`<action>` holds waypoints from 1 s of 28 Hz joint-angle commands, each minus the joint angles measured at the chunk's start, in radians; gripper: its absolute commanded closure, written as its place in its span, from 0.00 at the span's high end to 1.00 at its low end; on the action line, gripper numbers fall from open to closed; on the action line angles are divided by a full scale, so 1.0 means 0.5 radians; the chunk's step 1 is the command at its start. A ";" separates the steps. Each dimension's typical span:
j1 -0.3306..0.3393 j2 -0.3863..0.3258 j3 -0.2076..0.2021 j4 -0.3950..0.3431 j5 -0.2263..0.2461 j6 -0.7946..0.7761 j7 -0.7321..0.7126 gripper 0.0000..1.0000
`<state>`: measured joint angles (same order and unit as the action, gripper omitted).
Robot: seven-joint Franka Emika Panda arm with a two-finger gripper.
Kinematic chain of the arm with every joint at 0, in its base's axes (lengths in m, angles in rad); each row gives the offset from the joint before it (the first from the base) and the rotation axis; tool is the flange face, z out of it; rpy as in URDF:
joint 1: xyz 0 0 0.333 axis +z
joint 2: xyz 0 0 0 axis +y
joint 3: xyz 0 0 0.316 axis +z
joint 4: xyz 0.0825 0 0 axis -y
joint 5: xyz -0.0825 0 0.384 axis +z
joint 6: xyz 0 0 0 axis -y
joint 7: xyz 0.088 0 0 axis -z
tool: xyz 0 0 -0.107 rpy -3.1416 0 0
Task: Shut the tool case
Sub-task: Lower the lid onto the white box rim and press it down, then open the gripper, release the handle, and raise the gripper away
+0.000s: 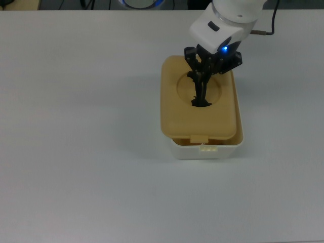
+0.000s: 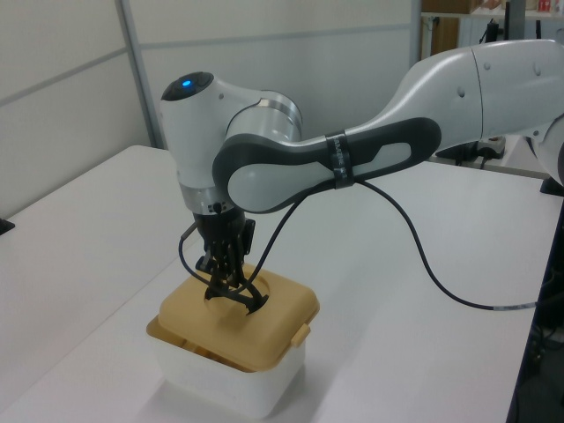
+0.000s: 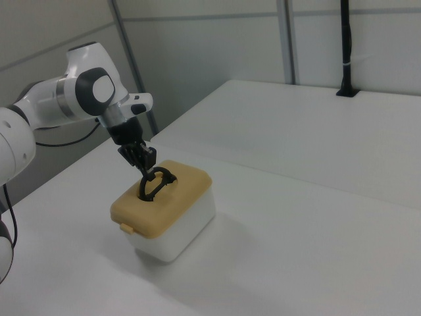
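Nearest you in the top view, the white tub [image 1: 207, 150] sat on the bench [image 1: 76, 152], right of frame centre. The tan lid [image 1: 198, 106] lay over it, not quite square, with the tub's right rim showing. Beyond, your end effector [image 1: 201, 86] had its fingers clamped on the black handle [image 1: 200, 96] in the lid's round recess.
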<state>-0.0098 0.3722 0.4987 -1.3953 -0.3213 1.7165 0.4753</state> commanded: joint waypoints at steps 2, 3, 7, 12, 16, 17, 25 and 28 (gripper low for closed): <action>0.062 0.035 0.006 0.026 -0.048 -0.043 0.098 0.00; 0.072 0.044 0.003 0.026 -0.051 -0.043 0.120 0.00; 0.078 0.050 0.003 0.029 -0.048 -0.034 0.148 0.00; 0.078 0.050 0.000 0.066 -0.048 -0.034 0.175 0.38; 0.078 0.053 -0.009 0.066 -0.048 -0.034 0.209 1.00; 0.078 0.053 -0.009 0.069 -0.048 -0.037 0.215 1.00; 0.063 0.059 -0.012 0.069 -0.048 -0.043 0.212 1.00; 0.056 0.053 -0.012 0.066 -0.048 -0.055 0.197 1.00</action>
<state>0.0152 0.3877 0.4942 -1.3891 -0.3314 1.7165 0.5634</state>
